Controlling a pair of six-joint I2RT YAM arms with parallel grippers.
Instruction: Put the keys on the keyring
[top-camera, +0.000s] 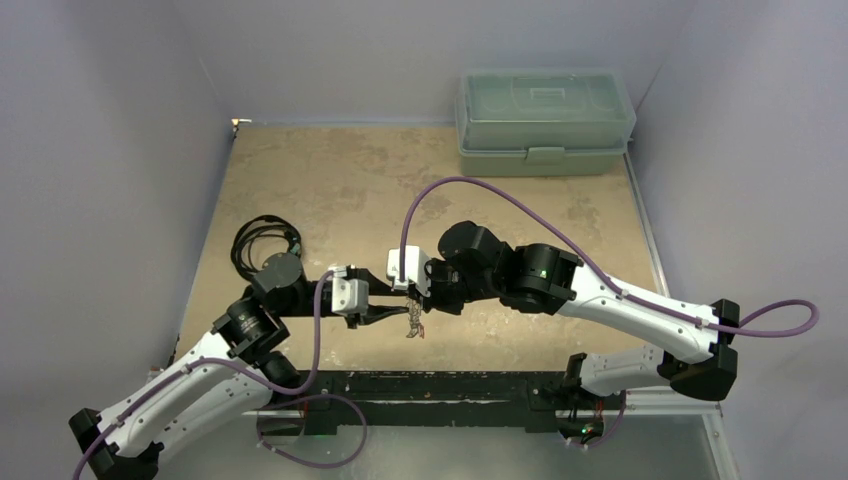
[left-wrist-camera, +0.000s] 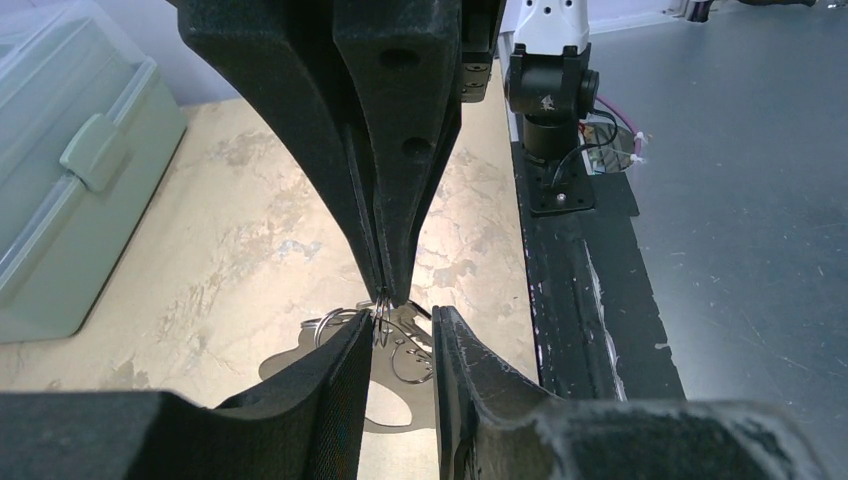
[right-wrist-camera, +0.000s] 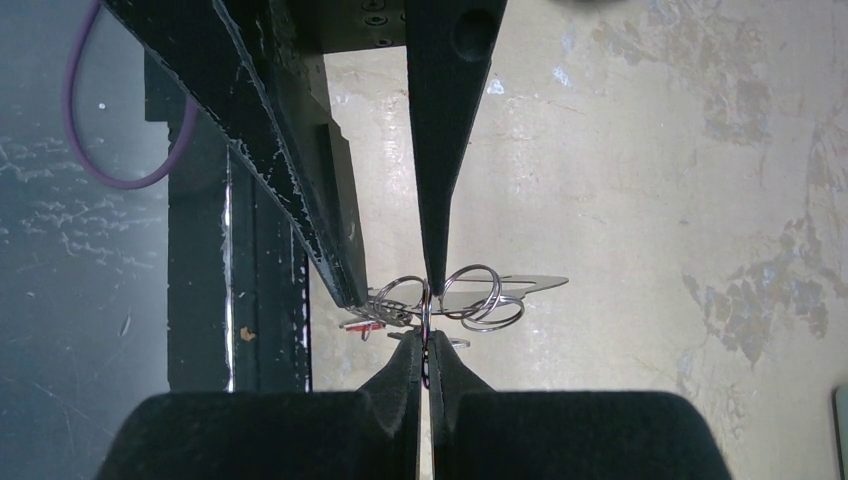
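Keyring: silvery plate (right-wrist-camera: 510, 283), held off the table (top-camera: 330, 180) close to the middle of its near edge, where both grippers meet.
Left gripper (left-wrist-camera: 402, 322): fingers parted astride the plate; cannot tell whether they press on it.
Right gripper (right-wrist-camera: 425, 338): closed, its tips pinching a thin split ring (right-wrist-camera: 424, 312).
Keys: red-headed key (right-wrist-camera: 366, 327) hangs among wire rings on the near side of the pinch; the others cannot be made out.
Done: plate is up off the surface, with one ring pinched beside it.
Left: probably the threading itself; no key plainly hangs on the plate's loops.
Far right: green lidded box (top-camera: 545, 120), well apart.
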